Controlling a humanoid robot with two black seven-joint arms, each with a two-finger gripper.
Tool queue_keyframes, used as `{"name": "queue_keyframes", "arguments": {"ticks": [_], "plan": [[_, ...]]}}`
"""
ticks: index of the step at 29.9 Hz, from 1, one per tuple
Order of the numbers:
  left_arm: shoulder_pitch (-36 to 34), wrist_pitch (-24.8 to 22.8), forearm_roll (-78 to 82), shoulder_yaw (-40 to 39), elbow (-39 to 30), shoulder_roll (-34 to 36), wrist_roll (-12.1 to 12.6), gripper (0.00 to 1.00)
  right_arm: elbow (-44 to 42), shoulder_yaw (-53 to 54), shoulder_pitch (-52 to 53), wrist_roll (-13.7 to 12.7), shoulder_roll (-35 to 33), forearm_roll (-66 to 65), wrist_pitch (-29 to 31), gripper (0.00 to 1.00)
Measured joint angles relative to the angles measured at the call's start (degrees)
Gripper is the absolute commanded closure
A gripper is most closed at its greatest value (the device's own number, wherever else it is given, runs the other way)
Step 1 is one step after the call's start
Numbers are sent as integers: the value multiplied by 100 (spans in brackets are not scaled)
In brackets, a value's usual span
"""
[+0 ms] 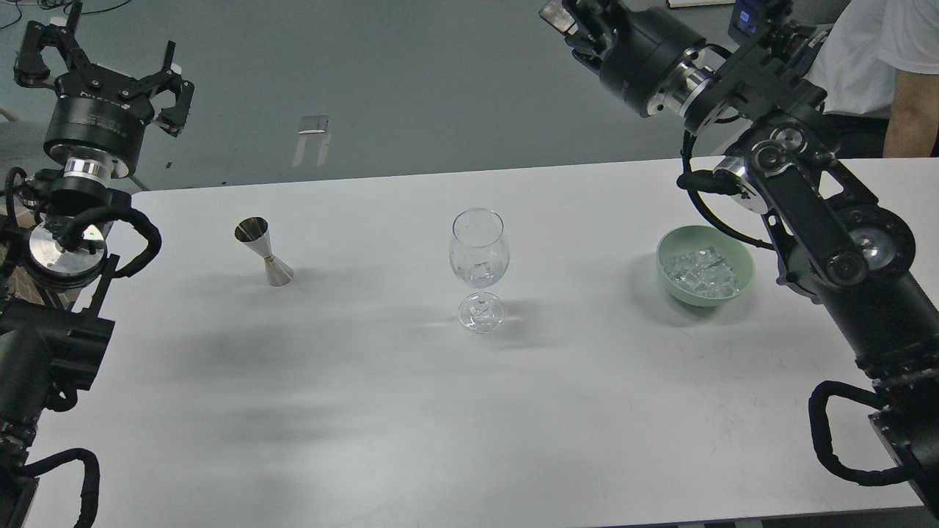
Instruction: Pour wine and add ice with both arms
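Note:
A clear wine glass (478,253) stands upright at the middle of the white table (411,411), with ice (480,270) in its bowl. A pale green bowl (671,282) at the right holds several clear ice cubes (704,273). A steel jigger (265,251) stands at the left. My left gripper (103,55) is raised at the far left, fingers spread open and empty. My right gripper (568,18) is raised high at the top edge, far above the glass; its fingers are cut off by the edge.
A person in a white shirt (873,59) sits by a chair behind the table's right end. Grey floor lies beyond the far edge. My right arm's links (821,227) hang just right of the bowl.

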Motion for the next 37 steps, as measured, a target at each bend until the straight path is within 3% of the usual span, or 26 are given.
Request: {"name": "queue_keyframes", "arguments": {"ticks": [4, 10, 19, 27, 32, 37], "plan": [[12, -88, 17, 15, 2, -68, 11, 3, -486, 395, 110, -41, -28, 1434, -169, 0], [36, -80, 97, 378, 15, -90, 7, 2, -1602, 1189, 517, -18, -34, 2865, -291, 0], [37, 30, 437, 624, 61, -289, -33, 2, -2689, 1274, 593, 4, 126, 4639, -210, 0], [-37, 116, 848, 630, 660, -531, -80, 2, -3049, 1330, 601, 134, 356, 4869, -151, 0], [-43, 87, 1003, 642, 718, -541, -289, 2, -3185, 1333, 601, 214, 373, 4874, 95, 0], [-116, 144, 1048, 642, 720, -539, -331, 2, -3197, 1333, 597, 217, 380, 4875, 95, 0]]}}
